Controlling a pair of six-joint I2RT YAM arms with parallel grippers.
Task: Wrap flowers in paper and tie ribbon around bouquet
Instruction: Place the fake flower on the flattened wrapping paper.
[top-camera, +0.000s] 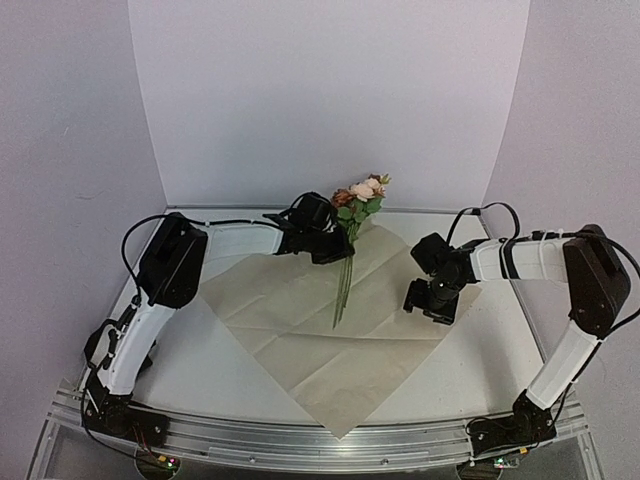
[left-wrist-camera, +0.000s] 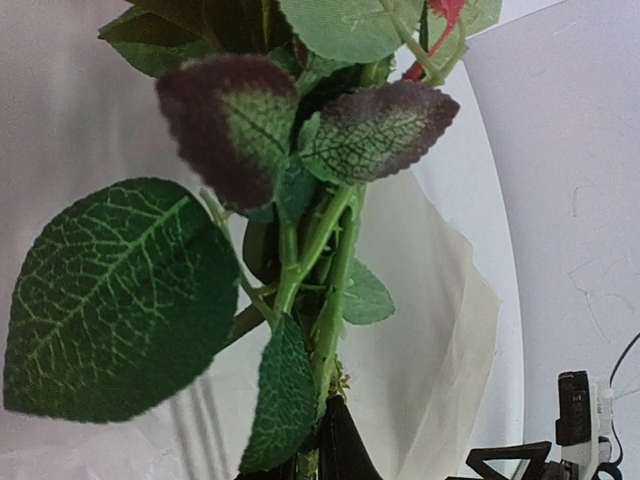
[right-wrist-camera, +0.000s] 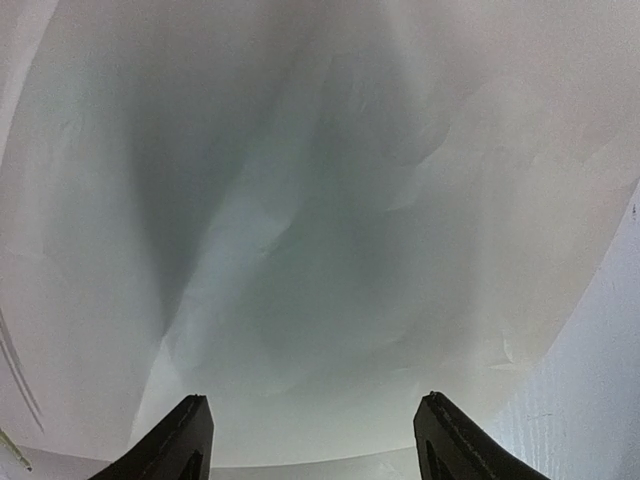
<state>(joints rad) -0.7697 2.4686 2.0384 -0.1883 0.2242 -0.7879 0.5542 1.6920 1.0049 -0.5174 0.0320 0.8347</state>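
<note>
We are at the opening step: bringing the flowers to the wrapping sheet. The left gripper (top-camera: 341, 246) is clenched on the small bunch of pink, cream and rust-red flowers (top-camera: 362, 192), holding it upright by the thin green stems (top-camera: 343, 285). Their tips hang down to about the middle of the large, creased sheet of tan kraft paper (top-camera: 330, 370). We cannot tell whether they touch it. The paper lies corner-on, like a diamond, on the white table (top-camera: 195, 355).

The left wrist view shows veined green leaves (left-wrist-camera: 110, 300) and the stems close up. The right gripper (top-camera: 430, 303) hangs released, jaws wide, just above the paper's right corner. Its wrist view shows the 2 black fingers (right-wrist-camera: 180, 440) apart over bare paper (right-wrist-camera: 320, 250).

The next move, as we judge it, calls for laying the bunch flat along the sheet. The right arm should be ready to pin or lift a corner for the first fold.

We see no ribbon in any view, and no brand, label or writing we can read.
</note>
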